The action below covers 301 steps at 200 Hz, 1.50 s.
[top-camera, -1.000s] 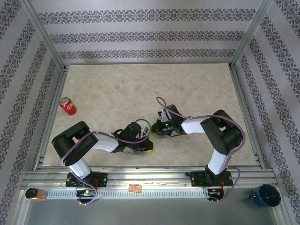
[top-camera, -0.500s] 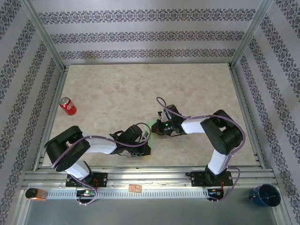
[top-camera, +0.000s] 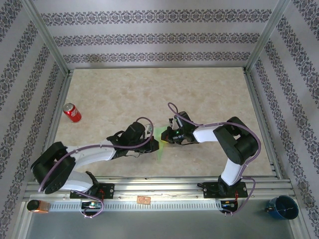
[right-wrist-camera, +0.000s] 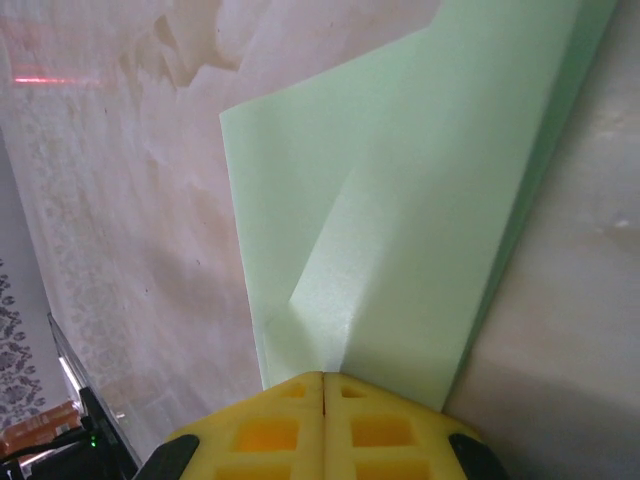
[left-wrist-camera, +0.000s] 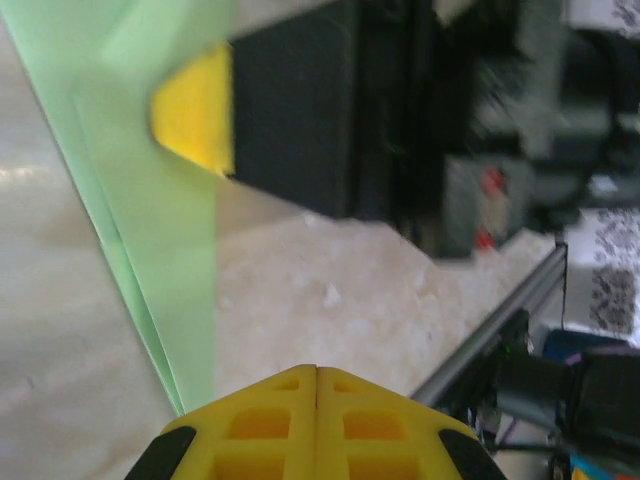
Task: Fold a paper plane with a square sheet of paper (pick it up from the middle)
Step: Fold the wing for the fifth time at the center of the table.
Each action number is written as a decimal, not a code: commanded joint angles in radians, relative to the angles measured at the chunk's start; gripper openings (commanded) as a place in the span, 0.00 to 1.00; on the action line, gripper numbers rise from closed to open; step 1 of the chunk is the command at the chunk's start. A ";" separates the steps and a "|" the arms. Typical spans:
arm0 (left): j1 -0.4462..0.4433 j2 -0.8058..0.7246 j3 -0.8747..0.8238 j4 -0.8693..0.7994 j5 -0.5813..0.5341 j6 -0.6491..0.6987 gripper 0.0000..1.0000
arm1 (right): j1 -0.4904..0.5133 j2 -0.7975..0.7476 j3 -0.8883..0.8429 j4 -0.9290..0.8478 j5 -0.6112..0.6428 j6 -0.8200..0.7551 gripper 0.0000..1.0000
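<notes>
Fingers (right-wrist-camera: 265, 428) clenched on both arms: right gripper (right-wrist-camera: 323, 380) apparently pinches the folded green sheet (right-wrist-camera: 400, 200), long axis near-to-far, well right of the red can (top-camera: 72, 112); left gripper (left-wrist-camera: 317, 374) sits just beside its can-side edge.

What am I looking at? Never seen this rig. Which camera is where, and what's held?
Two robot arms are bolted at the near edge of a table. The wide picture comes from a fixed camera above and behind them. The two close-ups come from a camera on each wrist, with that arm's yellow fingers at the bottom. On the table is a red soda can. Between the arm tips is a partly folded green paper. The right end effector is shut on the paper's edge. The left end effector is shut too, right beside the paper; I cannot tell whether it pinches it.
</notes>
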 commanded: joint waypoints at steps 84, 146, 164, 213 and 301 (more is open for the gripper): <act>0.021 0.268 0.064 0.179 -0.017 -0.046 0.00 | 0.048 0.000 -0.074 -0.039 0.140 0.116 0.00; 0.021 0.296 -0.032 0.184 -0.025 -0.058 0.00 | 0.045 -0.020 -0.068 -0.044 0.129 0.084 0.00; 0.021 0.295 -0.099 0.214 -0.012 -0.061 0.00 | 0.035 -0.036 -0.056 -0.068 0.129 0.056 0.01; 0.022 0.269 -0.180 0.194 0.046 0.006 0.00 | -0.021 -0.116 -0.058 -0.083 0.096 -0.012 0.03; 0.022 0.238 -0.077 -0.039 0.043 0.138 0.00 | -0.004 -0.124 -0.031 -0.082 0.039 -0.076 0.03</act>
